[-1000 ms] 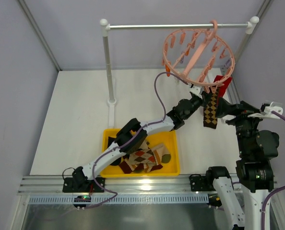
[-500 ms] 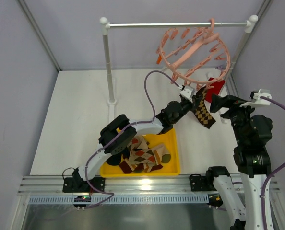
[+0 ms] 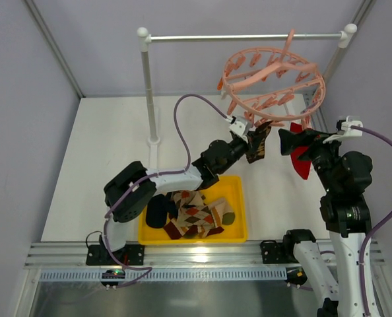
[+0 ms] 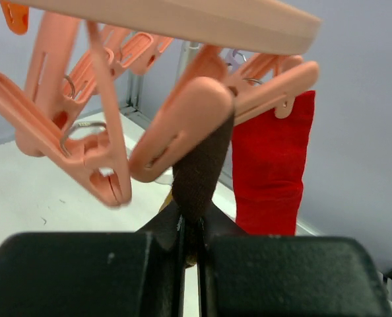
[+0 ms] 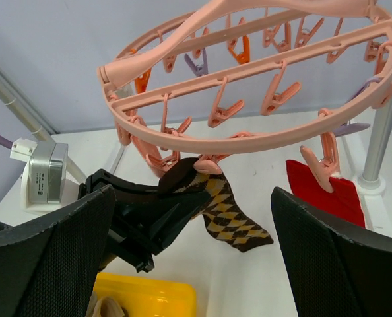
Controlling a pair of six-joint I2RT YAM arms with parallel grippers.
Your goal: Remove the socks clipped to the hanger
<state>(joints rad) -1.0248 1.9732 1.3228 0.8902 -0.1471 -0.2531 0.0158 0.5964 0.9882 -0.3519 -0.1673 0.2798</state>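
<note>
The pink ring hanger (image 3: 273,82) hangs tilted from the rail by its hook. One of its clips (image 4: 183,125) still pinches a brown-and-yellow argyle sock (image 3: 257,142) at its top edge. My left gripper (image 3: 249,140) is shut on that sock (image 4: 199,172) just below the clip, the dark cuff squeezed between the jaws (image 4: 193,228). A plain red sock (image 3: 301,162) hangs from a clip to the right (image 4: 272,165). My right gripper (image 3: 294,140) stands open beside the red sock, holding nothing. In its own view (image 5: 191,221) it faces the argyle sock (image 5: 232,214) and the left gripper.
A yellow bin (image 3: 239,198) under the left arm holds several loose socks. The white-and-metal rail stand (image 3: 146,79) rises at the back left of the hanger. Grey enclosure walls close in both sides and the back.
The left gripper has pulled the argyle sock leftward, turning the hanger with it. The right gripper has moved left toward the red sock.
</note>
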